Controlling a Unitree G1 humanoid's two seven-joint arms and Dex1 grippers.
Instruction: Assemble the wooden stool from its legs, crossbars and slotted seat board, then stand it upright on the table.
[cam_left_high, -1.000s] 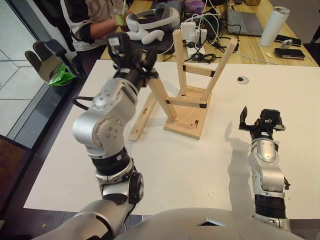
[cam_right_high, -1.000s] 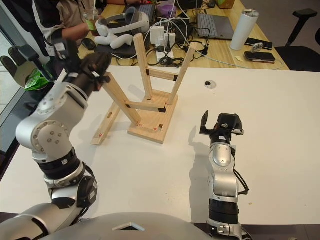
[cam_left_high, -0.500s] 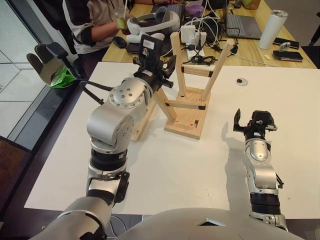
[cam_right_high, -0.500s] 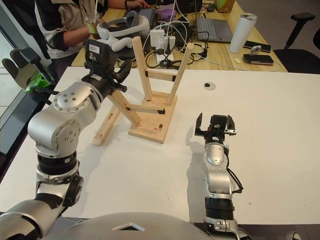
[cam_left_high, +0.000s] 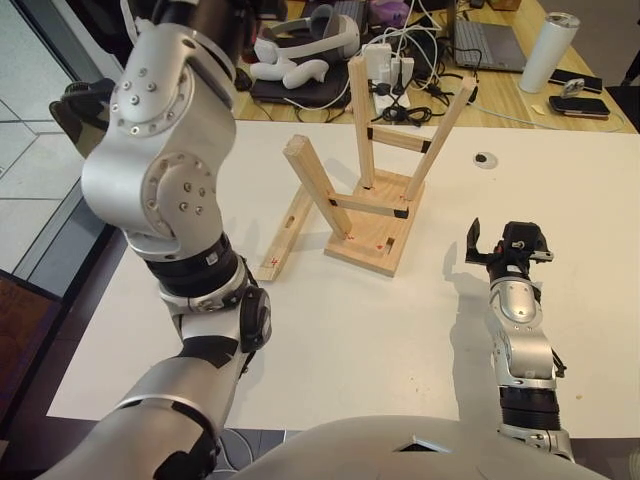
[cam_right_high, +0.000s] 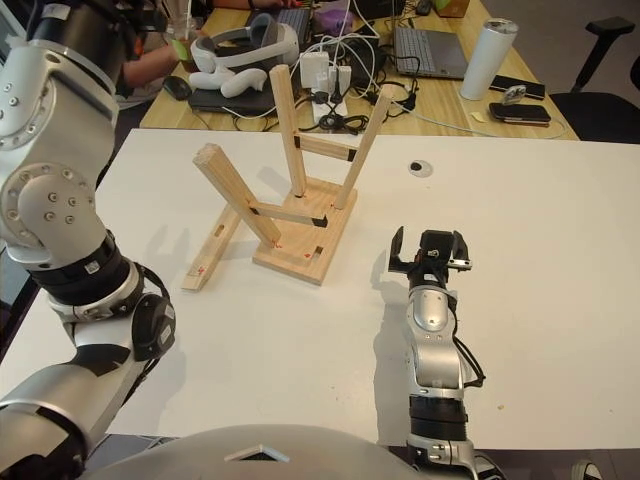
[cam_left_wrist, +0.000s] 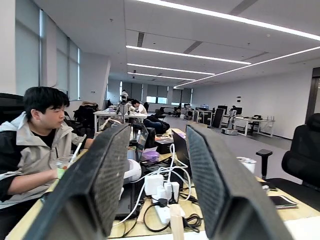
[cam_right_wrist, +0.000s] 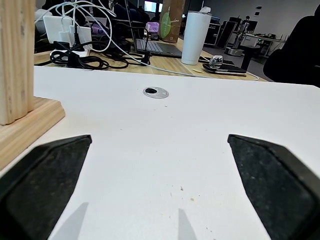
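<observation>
The wooden stool lies upside down at the table's middle, its slotted seat board (cam_left_high: 372, 235) flat on the white table (cam_left_high: 350, 340). Two legs (cam_left_high: 361, 120) stand up, joined by a crossbar (cam_left_high: 398, 139). A third leg (cam_left_high: 316, 186) leans out to the left. One loose slotted wooden piece (cam_left_high: 286, 232) lies flat left of the seat. My left arm (cam_left_high: 160, 140) is raised high over the table's back left; its gripper (cam_left_wrist: 159, 132) is open with nothing in it. My right gripper (cam_left_high: 503, 240) hovers open just right of the seat board (cam_right_wrist: 30, 125).
A grommet hole (cam_left_high: 485, 159) sits in the table at the back right. Behind the table a desk holds a headset (cam_left_high: 300, 45), a power strip with cables (cam_left_high: 395, 85), a laptop and a tumbler (cam_left_high: 548, 50). A person sits at its left end.
My left arm has lifted away from the top of the leaning leg, up and back to the left. The stool stays put. My right gripper shifted slightly left a second ago.
</observation>
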